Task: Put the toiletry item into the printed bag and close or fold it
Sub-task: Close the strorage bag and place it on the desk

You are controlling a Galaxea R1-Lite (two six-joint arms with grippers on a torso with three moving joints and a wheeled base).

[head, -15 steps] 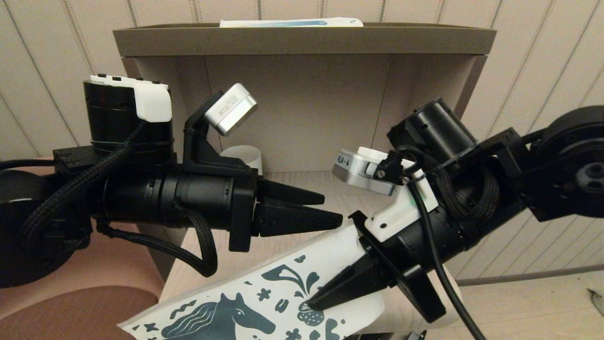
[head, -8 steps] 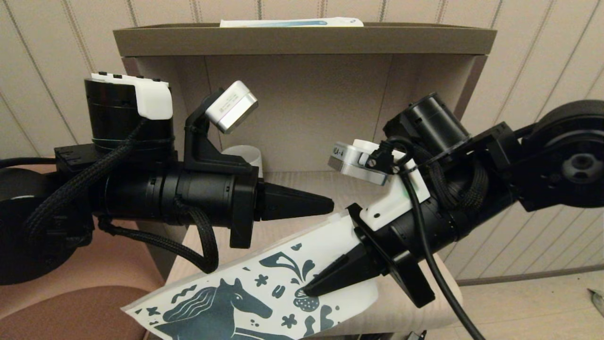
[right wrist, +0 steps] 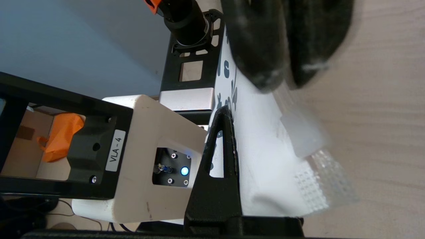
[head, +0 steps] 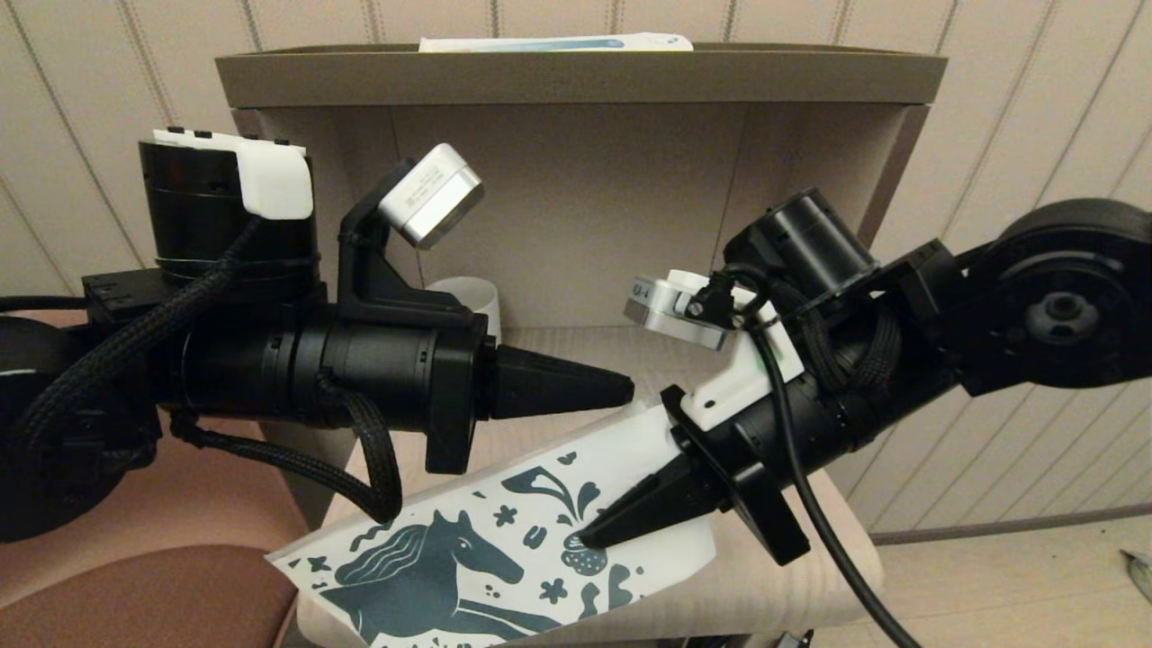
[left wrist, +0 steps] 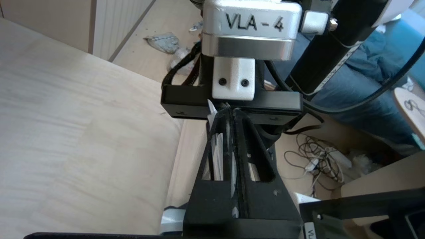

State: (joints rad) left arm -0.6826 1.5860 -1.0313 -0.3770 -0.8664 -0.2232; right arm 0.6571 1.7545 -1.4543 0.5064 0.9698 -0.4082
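- head view: our right pincer point(head: 589, 538) is clenched on the printed bag point(head: 504, 549), which lies slanting over the surface point(head: 648, 369); our left pincer point(head: 621, 389) hangs clenched just above the bag's upper edge.
- left wrist view: a thin white edge shows behind the left pincer's fingers.
- right wrist view: the bag's clear zip strip point(right wrist: 318, 179) shows; we judge closing is under way, and next needs a steady pull along it.

"VLA - 4" stands in black letters on the silver-and-white box-shaped camera housing point(left wrist: 251, 29) in the left wrist view. A small white sticker point(right wrist: 115, 150) on a black bracket in the right wrist view reads "VLA-4". No other writing can be read.
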